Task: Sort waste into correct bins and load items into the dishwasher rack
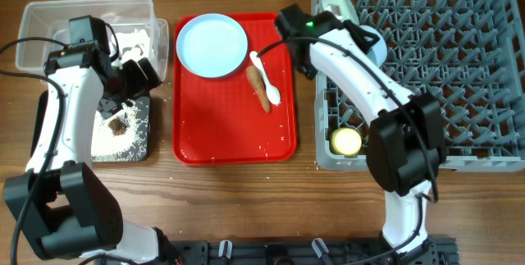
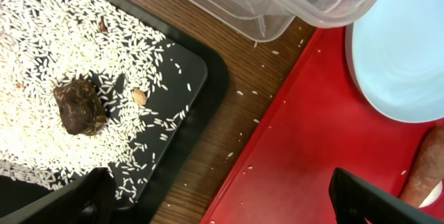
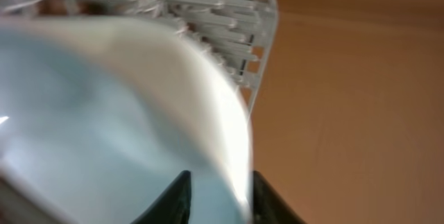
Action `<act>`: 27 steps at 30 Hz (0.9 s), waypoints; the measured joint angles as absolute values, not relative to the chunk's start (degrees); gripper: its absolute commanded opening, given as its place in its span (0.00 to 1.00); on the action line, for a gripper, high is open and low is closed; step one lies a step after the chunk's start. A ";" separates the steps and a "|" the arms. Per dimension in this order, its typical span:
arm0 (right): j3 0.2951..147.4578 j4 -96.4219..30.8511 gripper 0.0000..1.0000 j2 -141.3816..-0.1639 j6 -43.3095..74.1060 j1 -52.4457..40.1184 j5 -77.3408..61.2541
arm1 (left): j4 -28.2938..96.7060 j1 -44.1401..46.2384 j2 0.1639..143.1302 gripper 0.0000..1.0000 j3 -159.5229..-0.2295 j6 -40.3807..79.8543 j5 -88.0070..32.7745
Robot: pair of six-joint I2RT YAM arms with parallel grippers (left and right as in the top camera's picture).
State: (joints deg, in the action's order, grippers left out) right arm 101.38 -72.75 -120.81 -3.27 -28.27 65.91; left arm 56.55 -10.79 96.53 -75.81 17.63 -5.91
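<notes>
My right gripper (image 3: 218, 189) is opening at the rim of a pale bowl (image 3: 104, 127), over the near left part of the grey dishwasher rack (image 1: 459, 76); the bowl also shows in the overhead view (image 1: 375, 45). A second pale bowl (image 1: 336, 4) and a yellow cup (image 1: 346, 140) sit in the rack. My left gripper (image 2: 222, 207) is open and empty, over the gap between the black tray (image 2: 201, 85) and the red tray (image 2: 312, 141). Rice (image 2: 55, 37) and a brown scrap (image 2: 78, 106) lie in the black tray. The plate (image 1: 212, 45), spoon (image 1: 268, 80) and carrot stick (image 1: 259, 89) lie on the red tray.
The clear tub (image 1: 49, 15) stands behind the black tray with a white tissue (image 1: 135, 39) inside. A few rice grains are scattered on the wood and on the red tray. The rack's upright pegs fill the right side.
</notes>
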 measured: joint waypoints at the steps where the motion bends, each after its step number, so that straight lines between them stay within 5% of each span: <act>1: 101.38 -73.60 0.41 -120.81 -3.29 -28.88 65.30 | 56.55 -10.79 96.53 1.00 -75.81 17.61 -5.89; 8: 101.34 -75.90 0.64 -120.81 -3.49 -35.38 60.53 | 56.58 -10.79 96.53 1.00 -75.81 17.63 -5.91; 19: 103.72 -71.26 0.75 -120.73 -3.31 -33.43 51.35 | 56.55 -10.79 96.53 1.00 -75.81 17.61 -5.91; 27: 111.72 -54.50 0.76 -114.26 -3.18 -32.21 10.46 | 56.58 -10.79 96.53 1.00 -75.81 17.61 -5.91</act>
State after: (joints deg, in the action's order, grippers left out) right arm 111.72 -54.50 -114.26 -3.18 -32.21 10.46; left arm 56.58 -10.79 96.53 -75.81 17.61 -5.91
